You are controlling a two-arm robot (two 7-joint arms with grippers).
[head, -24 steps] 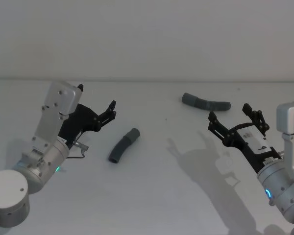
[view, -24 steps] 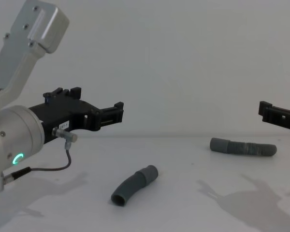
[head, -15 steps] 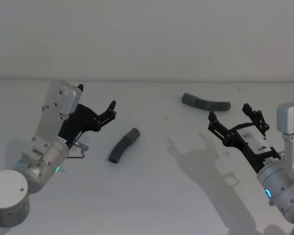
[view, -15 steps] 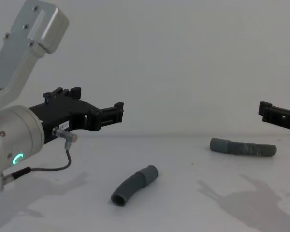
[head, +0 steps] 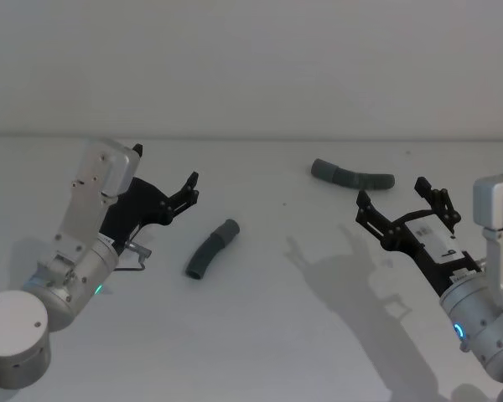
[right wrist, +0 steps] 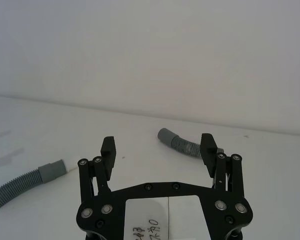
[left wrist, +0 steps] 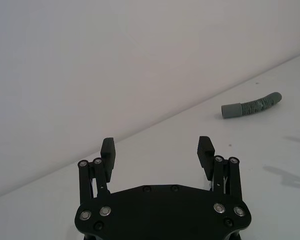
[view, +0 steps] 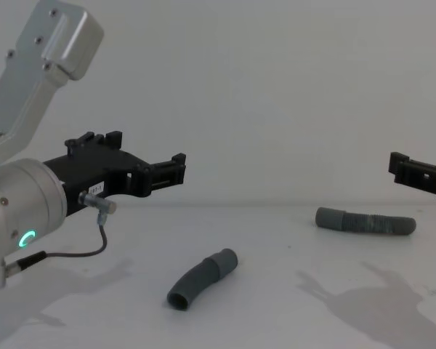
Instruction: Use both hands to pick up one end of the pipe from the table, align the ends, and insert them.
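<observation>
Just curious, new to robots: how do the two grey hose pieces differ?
The short piece is only slightly bent, like the longer piece. The short piece lies nearer, by the open left gripper; the longer piece farther back, ahead of the open right gripper. Both are grey, ribbed, and rest untouched on the table.

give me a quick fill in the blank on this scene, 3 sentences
1. The short piece and the long piece both lie on the ___.
2. The left gripper and the right gripper are both ___, holding nothing.
3. The short piece lies nearer the ___ gripper.
Missing words: table; open; left.
</observation>
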